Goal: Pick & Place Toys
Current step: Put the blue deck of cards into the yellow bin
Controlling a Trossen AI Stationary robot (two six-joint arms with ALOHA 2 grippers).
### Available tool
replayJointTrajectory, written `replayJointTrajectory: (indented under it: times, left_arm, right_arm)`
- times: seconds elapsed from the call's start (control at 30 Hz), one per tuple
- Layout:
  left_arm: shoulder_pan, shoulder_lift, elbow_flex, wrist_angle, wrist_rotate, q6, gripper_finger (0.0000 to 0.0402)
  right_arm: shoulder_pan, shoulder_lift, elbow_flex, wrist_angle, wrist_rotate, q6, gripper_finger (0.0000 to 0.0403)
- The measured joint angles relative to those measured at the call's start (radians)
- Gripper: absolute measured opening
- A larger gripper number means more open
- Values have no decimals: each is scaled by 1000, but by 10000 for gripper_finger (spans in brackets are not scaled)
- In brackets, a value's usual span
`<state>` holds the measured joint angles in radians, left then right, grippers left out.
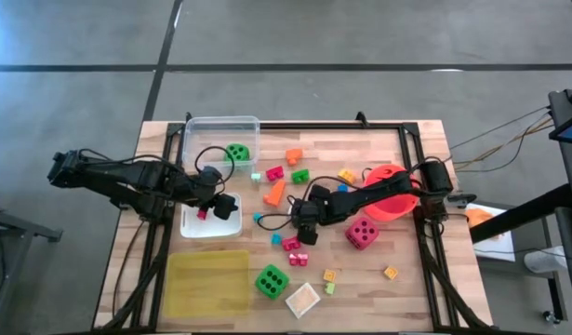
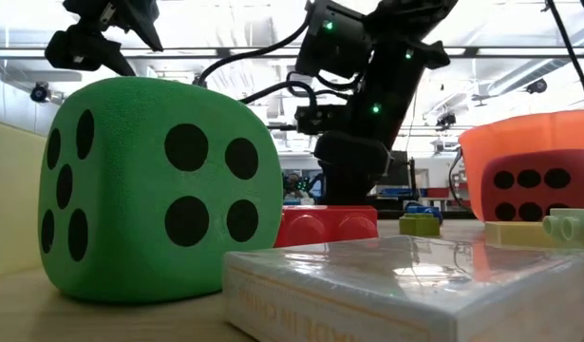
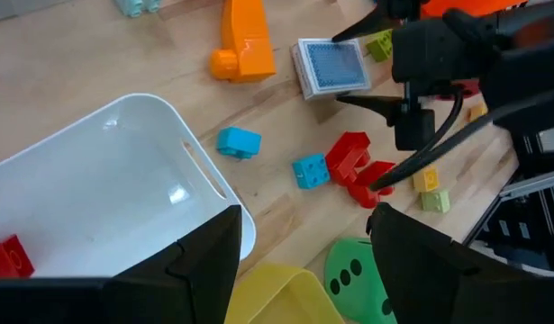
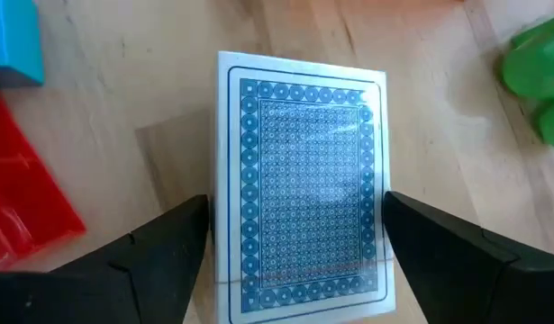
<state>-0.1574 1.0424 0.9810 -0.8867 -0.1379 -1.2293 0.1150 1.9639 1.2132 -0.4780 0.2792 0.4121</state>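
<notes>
one red block lies in the white tub; most toys remain on the bench. left tool part open, empty; right tool wide over a card pack.

The wooden surface stands on a grey floor crossed by dark seams, one running from 9 to 3 o'clock above the surface. Beyond it, the low view shows a bright ceiling with white beams and strip lights.
</notes>
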Motion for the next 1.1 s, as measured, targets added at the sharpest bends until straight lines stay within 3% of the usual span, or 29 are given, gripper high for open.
replayJointTrajectory:
  times: [0.3, 0.67, 0.77, 1.1]
  left_arm:
    - [0, 0, 0, 0, 4, 0, 234]
    - [0, 0, 0, 3, 8, 0, 234]
    - [0, 0, 0, 3, 8, -1, 234]
    - [-1, 0, 0, 4, 8, -1, 234]
  right_arm:
    - [-35, 2, -22, 25, -90, -16, 324]
    - [-38, 2, -28, 29, -84, -17, 316]
    - [-37, 2, -24, 29, -85, -19, 281]
    - [-36, -7, -14, 17, -83, -23, 94]
